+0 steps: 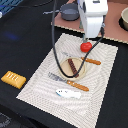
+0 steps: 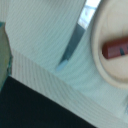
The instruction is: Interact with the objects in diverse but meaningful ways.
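- A robot lab's test bench is posing as a dining spot: a black-draped worktop is carrying a striped placemat.
- Toy food is lying about: a tomato, a bread slab.
- A cabled robot arm is looming overhead.

A red tomato, dark brown sausage, yellow-orange ridged bread, white-striped placemat.

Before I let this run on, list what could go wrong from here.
1. The end effector hovers open near the red tomato; it isn't gripping it. A round toy may roll off the placemat.
2. The knife lies beside the plate close below; a descent could knock it.
3. The sausage stick could be jolted off the plate.
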{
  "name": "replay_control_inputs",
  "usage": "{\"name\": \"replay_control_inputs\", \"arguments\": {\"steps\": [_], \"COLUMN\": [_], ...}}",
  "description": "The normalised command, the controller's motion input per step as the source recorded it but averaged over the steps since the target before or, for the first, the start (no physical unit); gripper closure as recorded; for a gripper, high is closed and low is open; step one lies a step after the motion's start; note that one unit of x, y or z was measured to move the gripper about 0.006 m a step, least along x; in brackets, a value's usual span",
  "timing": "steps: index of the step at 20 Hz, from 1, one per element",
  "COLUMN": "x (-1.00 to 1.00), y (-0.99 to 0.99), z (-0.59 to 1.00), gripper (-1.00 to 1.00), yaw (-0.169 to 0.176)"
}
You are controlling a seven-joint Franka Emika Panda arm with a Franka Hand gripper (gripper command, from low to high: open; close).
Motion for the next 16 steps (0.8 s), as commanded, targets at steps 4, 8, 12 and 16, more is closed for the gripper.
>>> {"name": "replay_control_inputs", "arguments": {"steps": [4,8,12,16], "x": [-0.71,-0.66,-0.64,-0.66], "y": [-0.68,-0.72,-0.74,-0.70], "z": [-0.21,-0.38,-0.43,-0.45], "gripper": [-1.00,-1.00,-1.00,-1.00], "yaw": [0.000,0.000,-0.001,-0.019]}}
